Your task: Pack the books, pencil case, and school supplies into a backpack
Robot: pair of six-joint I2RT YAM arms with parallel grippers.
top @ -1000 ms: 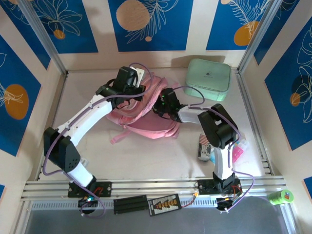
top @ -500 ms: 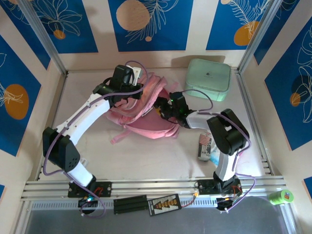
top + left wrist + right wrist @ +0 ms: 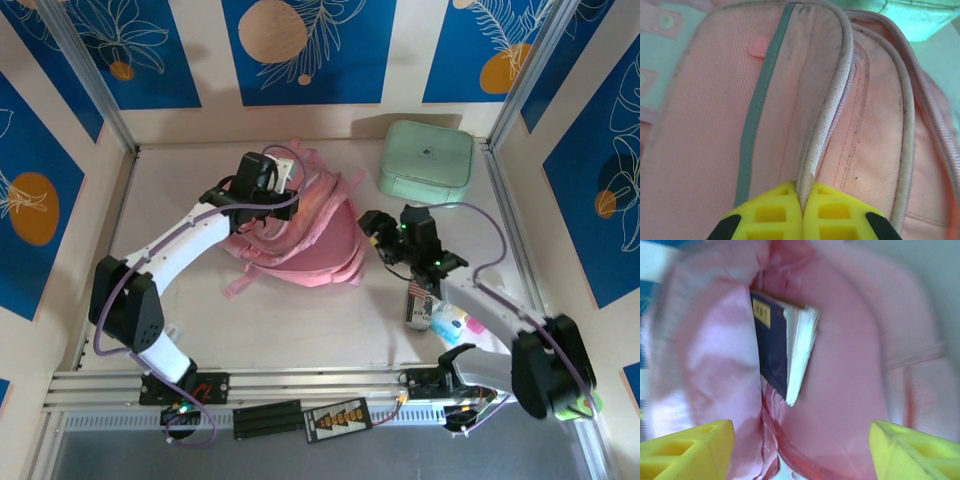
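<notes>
Backpack [image 3: 300, 225] lies on the table [image 3: 330, 330], middle to rear, left of the mint box [image 3: 427, 163] and apart from it.

Your left gripper [image 3: 802, 202] is at the backpack's upper edge. Its yellow fingers are pressed together with a fold of pink piping pinched between them.

Your right gripper [image 3: 800, 442] sits just off the backpack's right side, facing the mouth. Its fingers are spread wide with nothing between them.

Right wrist view, somewhat blurred: a navy book [image 3: 771, 347] with a gold label stands in the opening, white page edges on its right and pink fabric on both sides. You can't tell whether more than one book is in there.

Loose supplies [image 3: 440, 310] lie on the table beside your right arm, well apart from the backpack.
</notes>
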